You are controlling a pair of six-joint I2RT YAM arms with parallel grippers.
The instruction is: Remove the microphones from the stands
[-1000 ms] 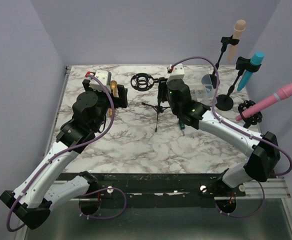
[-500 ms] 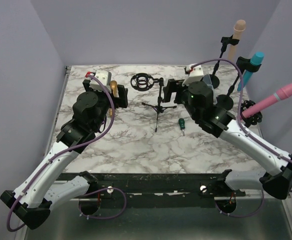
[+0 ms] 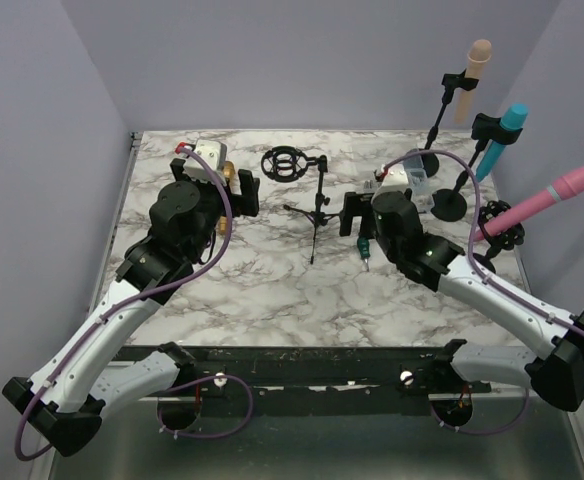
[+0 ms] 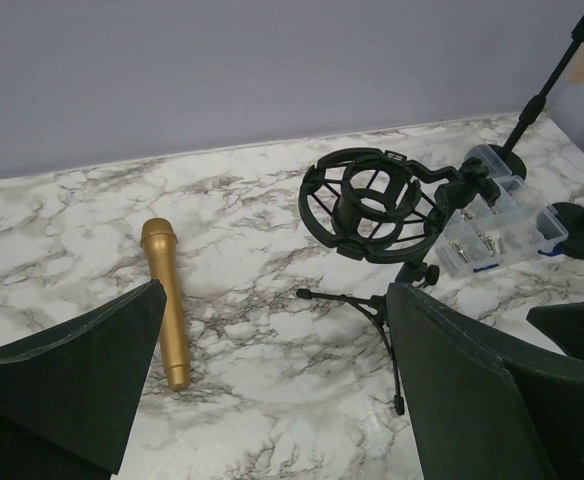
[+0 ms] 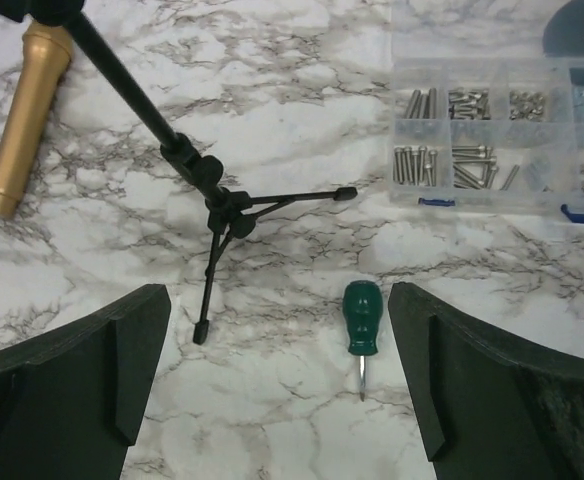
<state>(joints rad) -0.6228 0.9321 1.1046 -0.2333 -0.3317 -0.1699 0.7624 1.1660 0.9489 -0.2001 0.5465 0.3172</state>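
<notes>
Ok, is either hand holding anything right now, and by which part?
Nothing is held. The left hand and right hand are both open and empty; the gold microphone lies on the marble table, apart from both.

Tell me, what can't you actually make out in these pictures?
- Top external: the gold microphone is mostly hidden behind the left gripper.
- Top external: the parts box is largely covered by the right arm.
- Right wrist: the tripod stand is cut off by the top edge, so its cradle is unseen.
</notes>
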